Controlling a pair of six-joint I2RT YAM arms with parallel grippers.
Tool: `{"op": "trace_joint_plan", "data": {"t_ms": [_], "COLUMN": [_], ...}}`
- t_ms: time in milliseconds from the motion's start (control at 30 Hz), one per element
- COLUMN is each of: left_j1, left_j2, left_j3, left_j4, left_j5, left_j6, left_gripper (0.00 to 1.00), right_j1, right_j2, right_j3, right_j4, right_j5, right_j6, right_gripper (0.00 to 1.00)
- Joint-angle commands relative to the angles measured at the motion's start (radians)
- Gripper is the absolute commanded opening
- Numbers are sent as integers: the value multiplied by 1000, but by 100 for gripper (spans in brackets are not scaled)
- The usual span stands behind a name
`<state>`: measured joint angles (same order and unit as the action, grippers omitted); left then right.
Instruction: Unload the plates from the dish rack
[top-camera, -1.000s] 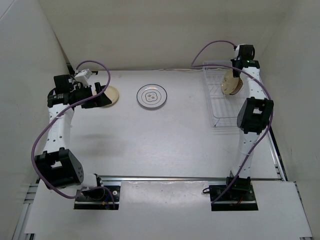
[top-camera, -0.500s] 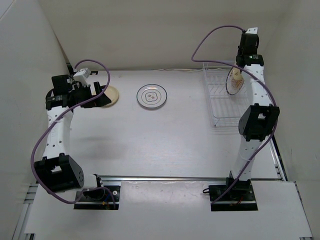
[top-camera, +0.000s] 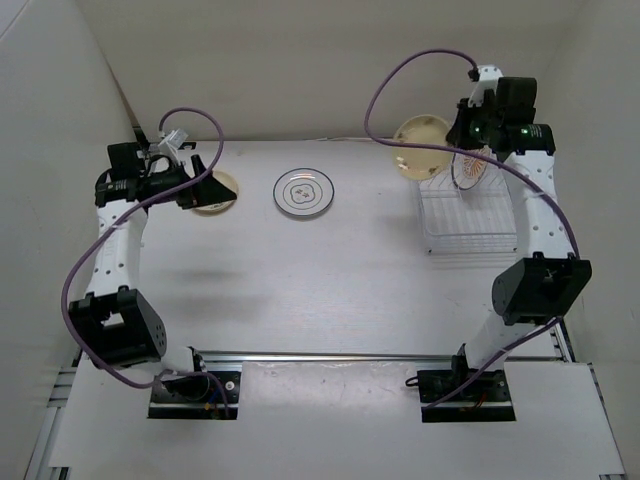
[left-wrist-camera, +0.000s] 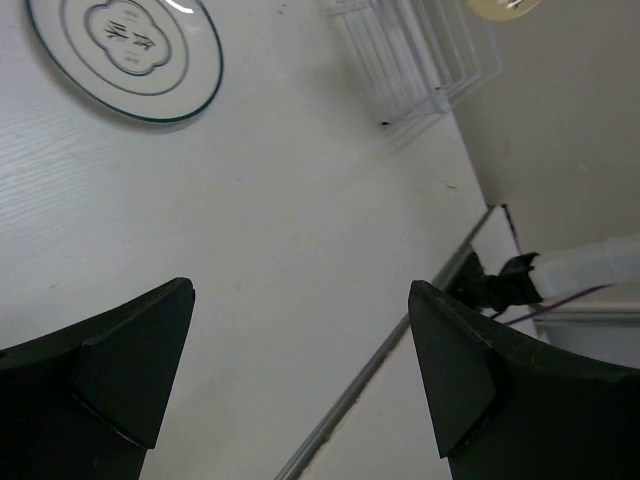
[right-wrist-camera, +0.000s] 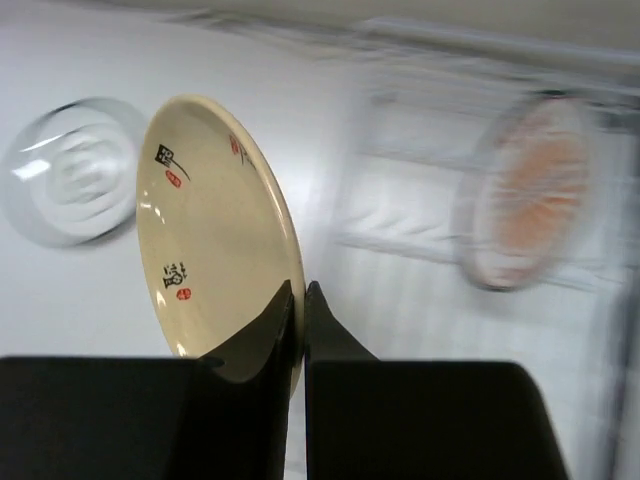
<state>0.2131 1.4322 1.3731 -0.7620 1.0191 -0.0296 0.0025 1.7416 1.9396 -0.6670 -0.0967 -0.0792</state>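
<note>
My right gripper (top-camera: 453, 137) is shut on the rim of a cream-yellow plate (top-camera: 420, 134), held in the air just left of the dish rack (top-camera: 466, 222). In the right wrist view that plate (right-wrist-camera: 210, 230) stands on edge between the fingers (right-wrist-camera: 270, 330). An orange sunburst plate (top-camera: 470, 168) stands upright in the rack, blurred in the right wrist view (right-wrist-camera: 535, 195). On the table lie a white dark-rimmed plate (top-camera: 304, 192) and another cream plate (top-camera: 227, 192). My left gripper (top-camera: 207, 186) hangs open and holds nothing, beside that cream plate.
The left wrist view looks across bare table past the open left gripper (left-wrist-camera: 300, 292) to the white plate (left-wrist-camera: 125, 50) and the rack (left-wrist-camera: 410, 50). White walls close in the back and sides. A metal rail (top-camera: 330, 357) runs along the near edge.
My right arm has lifted the cream plate out of the rack and swung it up and to the left. The left gripper has turned slightly by its cream plate, staying open.
</note>
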Motion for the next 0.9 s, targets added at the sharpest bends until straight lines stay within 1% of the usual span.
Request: {"op": "trace_joint_plan", "data": {"t_ms": [0, 33, 67, 167, 200, 367, 467, 633, 867], "left_j1": [-12, -12, -26, -70, -84, -162, -175, -184, -184], "left_j2": [72, 94, 114, 184, 215, 296, 329, 350, 372], "left_j3": [30, 30, 41, 76, 86, 144, 175, 175, 175], "left_j4": [1, 1, 1, 1, 1, 10, 10, 10, 10], "left_j5": [190, 199, 199, 199, 209, 246, 256, 256, 256], "left_j6": [-26, -36, -46, -56, -65, -75, -75, -84, -84], "left_gripper": [100, 100, 100, 100, 100, 100, 100, 100, 100], "right_j1": [20, 33, 45, 120, 137, 221, 289, 347, 386], "right_j2": [-51, -62, -62, -62, -62, 38, 113, 249, 361], "right_j3": [-86, -109, -129, -211, -211, -222, -159, -16, 82], "right_j4": [-48, -48, -48, -39, -39, -8, -8, 10, 20], "right_j5": [-611, -697, -822, -911, -934, -956, -956, -945, -925], "right_j6": [88, 102, 111, 133, 133, 171, 180, 190, 220], "right_gripper": [0, 0, 0, 0, 0, 0, 0, 0, 0]}}
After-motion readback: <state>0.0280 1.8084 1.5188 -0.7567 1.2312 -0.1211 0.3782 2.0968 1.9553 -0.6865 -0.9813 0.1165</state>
